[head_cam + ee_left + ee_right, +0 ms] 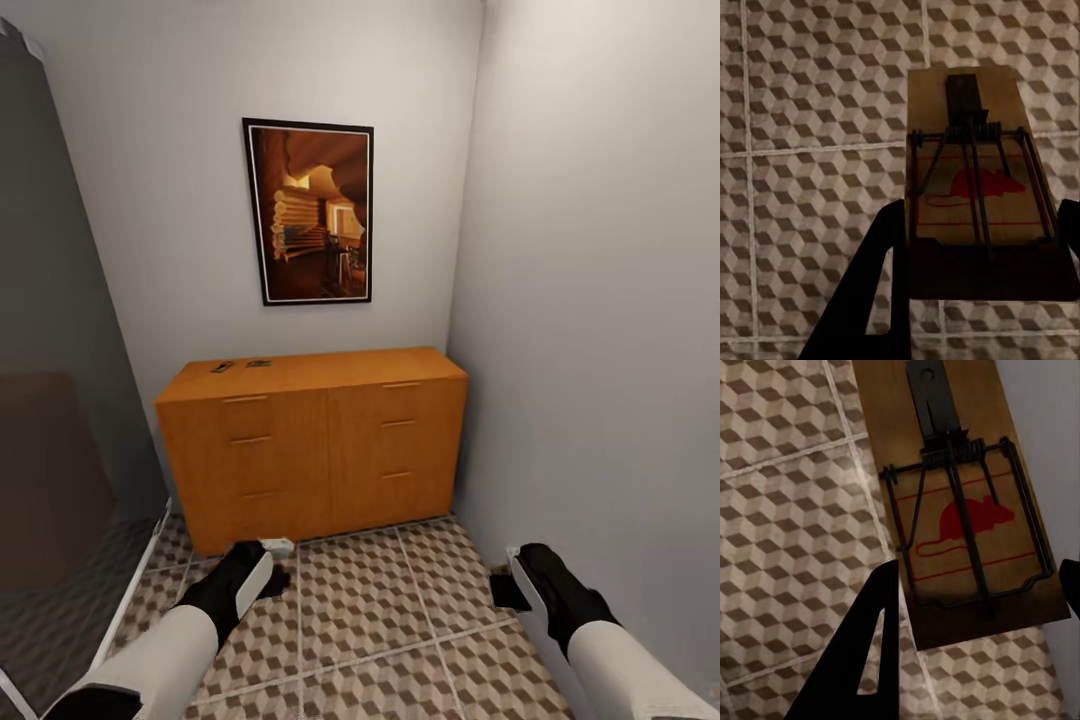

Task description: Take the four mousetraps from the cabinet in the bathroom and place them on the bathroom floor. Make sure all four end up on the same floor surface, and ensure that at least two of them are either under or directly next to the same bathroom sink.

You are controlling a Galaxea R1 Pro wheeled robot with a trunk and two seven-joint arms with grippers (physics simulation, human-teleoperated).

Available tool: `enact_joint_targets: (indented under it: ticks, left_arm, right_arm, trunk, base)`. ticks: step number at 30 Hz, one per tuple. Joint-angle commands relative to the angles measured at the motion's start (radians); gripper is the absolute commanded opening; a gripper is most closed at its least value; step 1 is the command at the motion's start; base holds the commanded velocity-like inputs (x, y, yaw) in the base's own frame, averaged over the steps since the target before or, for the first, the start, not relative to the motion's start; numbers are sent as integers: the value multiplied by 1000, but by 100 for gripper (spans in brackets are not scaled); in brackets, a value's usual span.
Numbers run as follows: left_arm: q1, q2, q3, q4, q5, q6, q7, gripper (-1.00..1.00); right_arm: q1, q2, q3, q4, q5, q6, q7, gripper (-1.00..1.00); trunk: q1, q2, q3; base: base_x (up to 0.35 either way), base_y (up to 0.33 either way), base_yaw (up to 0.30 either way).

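The orange-brown cabinet (320,450) stands against the back wall, drawers closed. Two mousetraps (222,367) (259,363) lie on its top near the left end. My left gripper (270,570) hangs low over the cube-patterned bathroom floor (380,620) in front of the cabinet. In the left wrist view it (982,217) is shut on a mousetrap (967,187) with a red mouse mark. My right gripper (510,585) hovers by the right wall, likewise shut (979,574) on another mousetrap (960,525). The sink is out of view.
A framed picture (308,212) hangs above the cabinet. The grey right wall (600,350) runs close beside my right arm. A dark translucent panel (50,450) with a white base rail (130,600) borders the floor on the left.
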Motion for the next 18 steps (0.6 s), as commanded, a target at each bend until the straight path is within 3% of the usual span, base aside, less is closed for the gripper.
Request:
enact_joint_targets:
  ticks: [1,7,10,12,16,18]
  left_arm:
    - [1,2,-8,67,9,-56,8,-100]
    - [4,8,-7,319,13,-262,-1,-100]
    - [9,17,-7,375,15,-316,-9,-100]
    - [48,33,-7,401,20,-350,-14,-100]
    - [96,48,-6,410,25,-363,-19,-100]
    - [142,64,-6,412,26,-367,-30,-100]
  right_arm:
    - [31,0,-2,-1,-3,-14,-5,-100]
    - [156,-2,-3,0,-3,-94,-5,-100]
    - [206,-13,-3,18,-4,-137,-5,-100]
    - [247,-37,-2,115,-4,-220,-5,-100]
    - [261,-48,1,286,0,-368,-5,-100]
    - [265,-47,3,424,3,-511,-5,-100]
  trunk:
    - [-1,-1,-1]
    - [-1,-1,-1]
    - [-1,-1,-1]
    - [-1,-1,-1]
    - [-1,-1,-1]
    - [-1,-1,-1]
  base:
    - [-346,0,0]
    - [-346,0,0]
    - [-346,0,0]
    - [-346,0,0]
    - [-346,0,0]
    - [-346,0,0]
